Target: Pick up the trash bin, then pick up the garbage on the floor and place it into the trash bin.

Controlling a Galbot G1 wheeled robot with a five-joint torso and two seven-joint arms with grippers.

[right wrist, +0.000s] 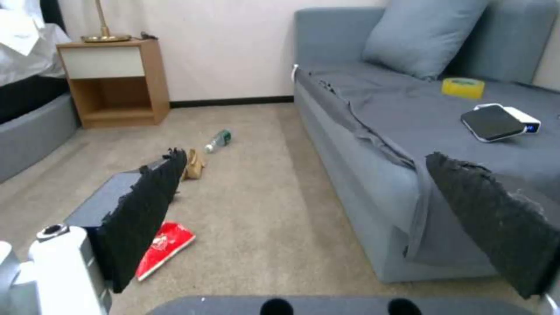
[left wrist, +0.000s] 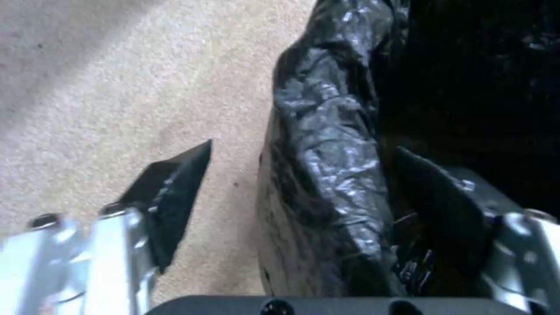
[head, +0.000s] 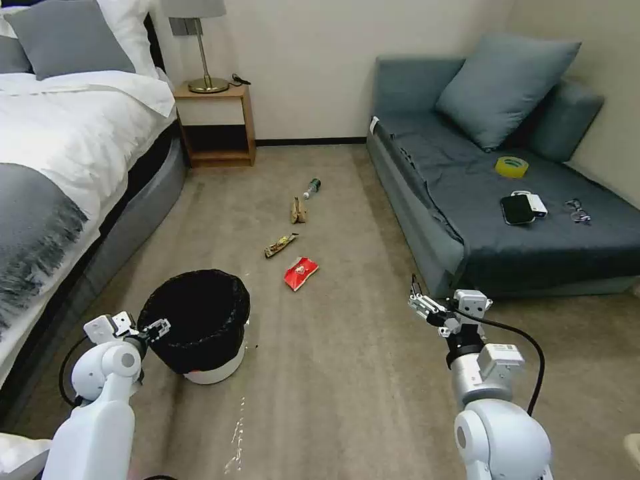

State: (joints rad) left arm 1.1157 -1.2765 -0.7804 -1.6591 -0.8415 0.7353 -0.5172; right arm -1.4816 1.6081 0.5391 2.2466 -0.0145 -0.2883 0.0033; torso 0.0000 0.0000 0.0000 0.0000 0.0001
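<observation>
While trash bin [head: 200, 327] stands upright | left gripper [left wrist: 303, 183] jaws apparently straddle rim

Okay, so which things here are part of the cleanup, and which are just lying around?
Part of the job: bin, red packet, candy wrapper, paper bag, bottle.

Lying about: tape roll, phone, glasses, cushion, lamp.

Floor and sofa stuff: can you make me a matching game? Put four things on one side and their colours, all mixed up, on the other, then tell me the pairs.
Things:
1. snack packet
2. tape roll
3. bin bag
4. sofa cushion

Colours:
A. black
B. blue-grey
C. red
D. yellow

Pairs: 1-C, 2-D, 3-A, 4-B
</observation>
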